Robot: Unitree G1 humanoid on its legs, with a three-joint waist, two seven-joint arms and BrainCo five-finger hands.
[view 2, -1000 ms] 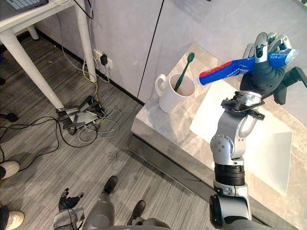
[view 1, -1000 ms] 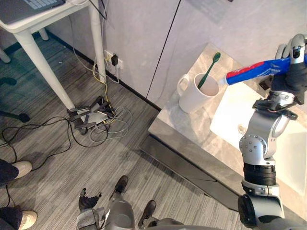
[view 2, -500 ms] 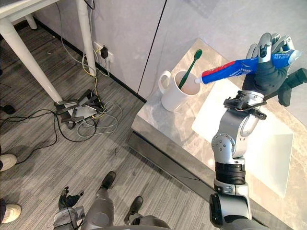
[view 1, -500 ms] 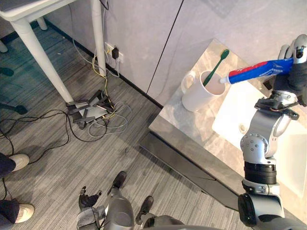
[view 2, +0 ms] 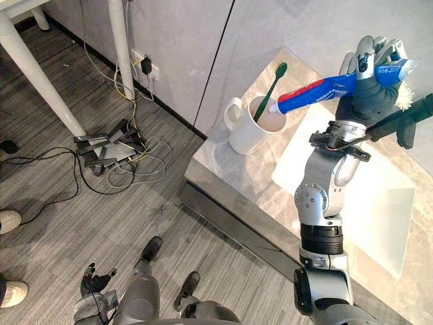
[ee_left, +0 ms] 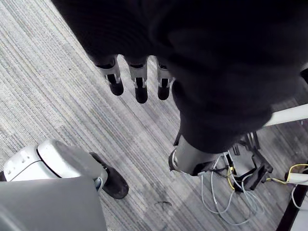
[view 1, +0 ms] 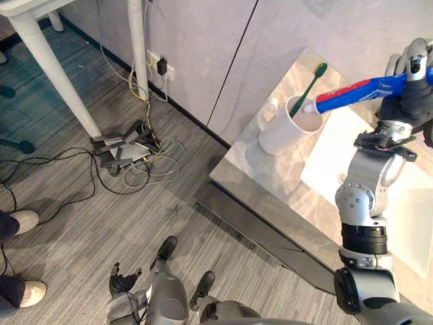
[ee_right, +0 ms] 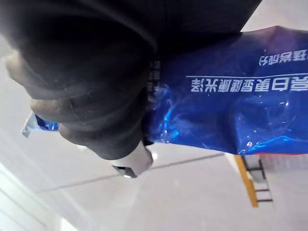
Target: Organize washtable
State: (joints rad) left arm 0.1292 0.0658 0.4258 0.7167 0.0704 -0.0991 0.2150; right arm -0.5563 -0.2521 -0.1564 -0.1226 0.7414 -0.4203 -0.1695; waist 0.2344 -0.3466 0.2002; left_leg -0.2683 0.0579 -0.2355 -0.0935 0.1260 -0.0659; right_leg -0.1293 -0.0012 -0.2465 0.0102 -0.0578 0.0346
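right hand [view 2: 369, 101]: fingers curled round the tail end of the tube [view 2: 318, 91], held up above the counter [view 2: 226, 177]
tube: blue and red, near level, cap end a bit lower; the white cap sits at the mouth of the mug [view 2: 245, 139], on the sink-side rim. can't tell if it touches
mug: white, upright on the counter just beside the sink [view 2: 369, 206], handle on the side away from the sink; green brush [view 2: 272, 84] leans in it
left hand [ee_left: 139, 85]: hangs low near the floor, fingers loose and straight, holding nothing
step: looks like dropping the tube into the mug, cap first
how: raise the tail so the tube stands steeper, get the cap well inside the rim on the side clear of the brush, lower it deep, then let go
risk: let go this flat, the long tube would likely lever over the rim into the sink or tip the mug; it could also knock the brush
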